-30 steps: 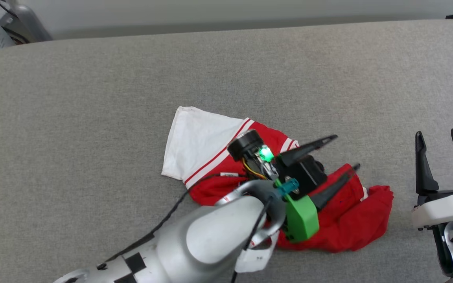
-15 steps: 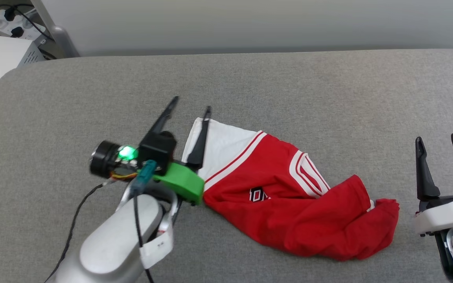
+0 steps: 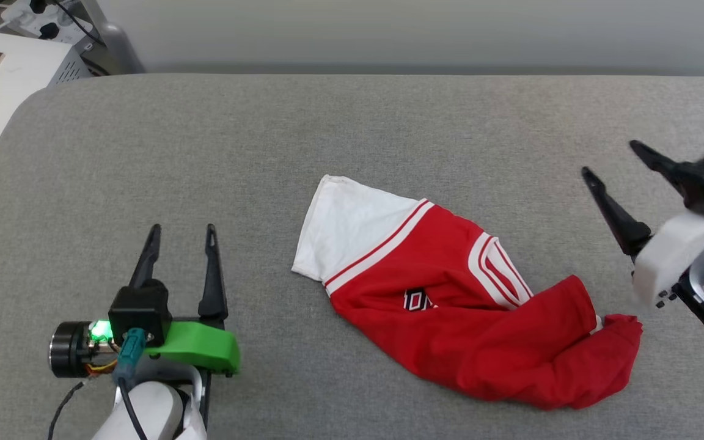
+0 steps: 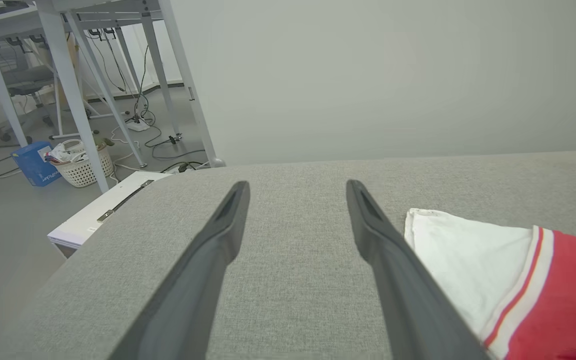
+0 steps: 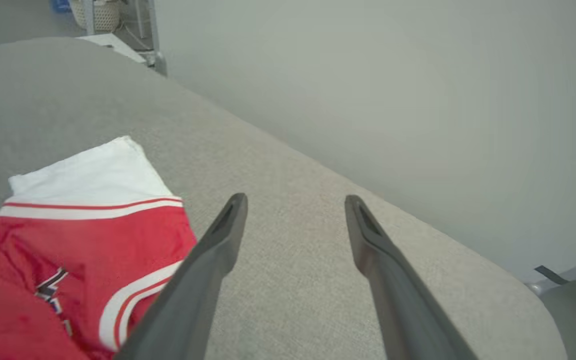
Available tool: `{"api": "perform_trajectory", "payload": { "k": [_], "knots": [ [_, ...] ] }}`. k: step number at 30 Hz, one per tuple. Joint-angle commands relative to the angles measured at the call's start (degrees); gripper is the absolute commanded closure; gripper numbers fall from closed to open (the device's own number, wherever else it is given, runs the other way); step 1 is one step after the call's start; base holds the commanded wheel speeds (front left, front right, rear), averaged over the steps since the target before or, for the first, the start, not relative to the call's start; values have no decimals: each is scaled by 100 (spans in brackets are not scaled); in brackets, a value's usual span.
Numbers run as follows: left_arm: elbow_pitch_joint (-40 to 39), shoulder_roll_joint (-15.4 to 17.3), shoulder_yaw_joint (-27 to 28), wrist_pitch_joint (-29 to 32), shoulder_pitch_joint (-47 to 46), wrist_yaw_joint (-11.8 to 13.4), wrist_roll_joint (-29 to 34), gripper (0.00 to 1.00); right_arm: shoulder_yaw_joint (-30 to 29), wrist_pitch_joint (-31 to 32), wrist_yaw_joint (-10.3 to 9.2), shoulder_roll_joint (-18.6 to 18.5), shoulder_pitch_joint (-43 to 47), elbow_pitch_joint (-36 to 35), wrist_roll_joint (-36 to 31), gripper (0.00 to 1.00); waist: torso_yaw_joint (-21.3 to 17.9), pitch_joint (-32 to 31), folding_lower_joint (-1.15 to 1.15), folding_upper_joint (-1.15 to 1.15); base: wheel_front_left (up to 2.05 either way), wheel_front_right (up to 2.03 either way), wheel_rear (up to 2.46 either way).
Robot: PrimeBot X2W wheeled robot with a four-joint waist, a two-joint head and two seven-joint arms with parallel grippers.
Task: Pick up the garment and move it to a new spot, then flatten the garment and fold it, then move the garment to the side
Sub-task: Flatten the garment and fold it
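**Left claw [image 3: 183, 227] leaves the shirt [image 3: 450, 305]**

It now sits to the shirt's left, wide apart and empty. The right claw [image 3: 608, 157] is apart too, and tilted. The red shirt, with one white sleeve, lies crumpled on the middle of the fuzzy grey bench [image 3: 352, 122].

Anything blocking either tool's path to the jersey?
Nothing visible. Only grey upholstery lies between the open left tool and the white sleeve of the jersey, and between the open right tool and its bunched red end. Neither tool touches it.
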Motion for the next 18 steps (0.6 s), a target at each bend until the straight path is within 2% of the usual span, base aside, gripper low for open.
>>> {"api": "perform_trajectory", "payload": {
  "k": [1,4,7,9,13,18],
  "knots": [
    [-25,-68,63,-33,87,-68,73,0,408,503,-3,-253,-316,-94,417,0,113,119,0,0,0,0,0],
    [-55,-225,137,-33,91,-160,209,0,1323,1654,-3,-801,-855,-207,1370,0,227,226,0,0,0,0,0],
    [-8,-374,283,-33,14,-309,321,0,1991,2696,-3,-1063,-1374,-221,2282,0,327,372,0,0,0,0,0],
    [19,-485,377,-33,-50,-396,405,0,2385,3168,-3,-1156,-1670,-161,2547,0,384,479,0,0,0,0,0],
    [25,-699,534,-33,-158,-532,591,0,3014,3627,-3,-1113,-2104,236,2813,0,489,730,0,0,0,0,0],
    [59,-925,695,-33,-280,-714,785,0,3590,3582,-3,-846,-2365,894,2942,0,616,1024,0,0,0,0,0]
  ]
}}
